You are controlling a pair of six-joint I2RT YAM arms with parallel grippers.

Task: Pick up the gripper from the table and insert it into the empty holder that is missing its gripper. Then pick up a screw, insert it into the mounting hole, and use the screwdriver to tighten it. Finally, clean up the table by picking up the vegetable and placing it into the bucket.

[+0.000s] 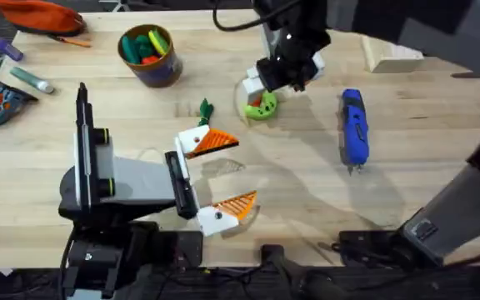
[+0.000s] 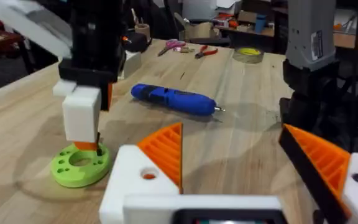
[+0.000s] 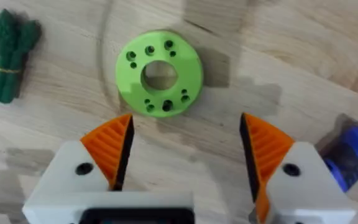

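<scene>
The right hand [image 3: 185, 155] is held wide over the lime disc [image 3: 160, 73], apparently empty. The vegetable [image 3: 8, 55] beside it could be knocked aside if the descent is misjudged. The left hand [image 1: 223, 177] is also spread wide.

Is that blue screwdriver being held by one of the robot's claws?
No, the screwdriver lies alone on the table, with no gripper touching it.

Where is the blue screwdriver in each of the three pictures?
Overhead: the screwdriver lies on the table right of centre, its bit toward the near edge.
Left wrist: it lies across the middle, beyond the orange fingers.
Right wrist: a blue piece of it shows at the edge, beside one orange finger.
Shared landmark: the lime-green disc with holes, which sits beside the screwdriver in every view.
</scene>
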